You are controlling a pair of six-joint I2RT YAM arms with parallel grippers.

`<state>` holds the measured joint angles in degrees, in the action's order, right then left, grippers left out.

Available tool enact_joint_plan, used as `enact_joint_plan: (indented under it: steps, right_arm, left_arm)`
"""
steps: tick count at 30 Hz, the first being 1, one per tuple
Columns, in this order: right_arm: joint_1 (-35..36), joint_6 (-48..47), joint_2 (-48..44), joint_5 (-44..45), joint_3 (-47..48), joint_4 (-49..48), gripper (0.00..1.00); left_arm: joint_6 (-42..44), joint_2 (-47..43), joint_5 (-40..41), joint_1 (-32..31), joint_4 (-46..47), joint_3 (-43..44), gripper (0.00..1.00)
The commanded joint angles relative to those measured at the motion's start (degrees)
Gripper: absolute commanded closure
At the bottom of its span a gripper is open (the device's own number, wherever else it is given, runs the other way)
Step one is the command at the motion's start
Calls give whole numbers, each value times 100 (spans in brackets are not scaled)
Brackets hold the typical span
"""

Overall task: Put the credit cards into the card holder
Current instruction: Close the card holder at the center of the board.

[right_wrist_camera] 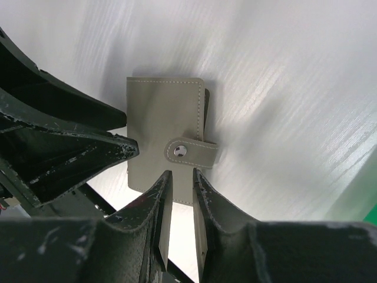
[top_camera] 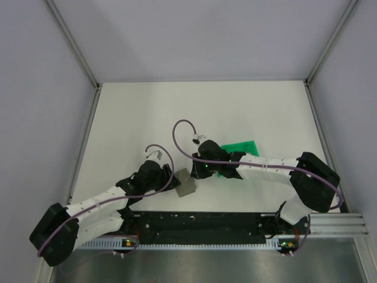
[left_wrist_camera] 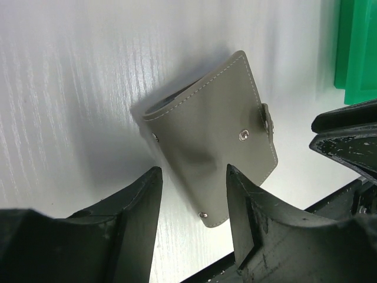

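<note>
Grey-green stitched leather, the card holder (right_wrist_camera: 165, 130) lies on the white bench (top_camera: 147, 112) just ahead of both tools. Its strap (right_wrist_camera: 191, 151) stands up off its snap, so it reads as open. No loose credit cards show in any view. They may already sit inside the holder or lie hidden elsewhere, so how much of the task is done cannot be judged. If any are yet to go in, the strap is already undone.

The left tool (left_wrist_camera: 191, 174) stands about half open with nothing clamped. The holder's near corner lies between and just beyond its fingertips. The right tool (right_wrist_camera: 181, 174) shows only a narrow slit between its jaws, and the holder's near edge runs under its tips. It does not pinch that edge.

Behind the right tool, away from the left one, sits a bright green tray (top_camera: 241, 147), partly under the arm. The two tools are close together over the holder, so each crowds the other's approach.
</note>
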<state>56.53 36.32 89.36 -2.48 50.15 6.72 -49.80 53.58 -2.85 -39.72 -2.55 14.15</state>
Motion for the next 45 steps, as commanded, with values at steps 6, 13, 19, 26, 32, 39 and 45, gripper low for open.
enact_joint_plan:
  steps: [6,13,19,26,32,39,45]
  right_arm:
    - [-186,-81,-174,-296,-67,-356,80]
    - [-230,-37,125,-446,-14,-470,80]
    - [-266,33,310,-508,47,-479,83]
    - [-257,86,363,-569,-14,-566,83]
    - [-266,121,477,-657,3,-619,83]
    - [-266,130,600,-684,21,-611,85]
    - [-257,148,661,-675,4,-637,85]
  left_arm:
    - [128,416,101,0,-18,202,48]
    - [365,723,39,-9,-35,430,53]
    - [498,926,-14,-9,-88,536,61]
    - [550,1014,-57,-18,-88,571,62]
    - [577,1093,-101,-18,-71,606,64]
    - [568,1110,-145,-18,-27,606,65]
    - [621,1154,-242,-35,70,589,66]
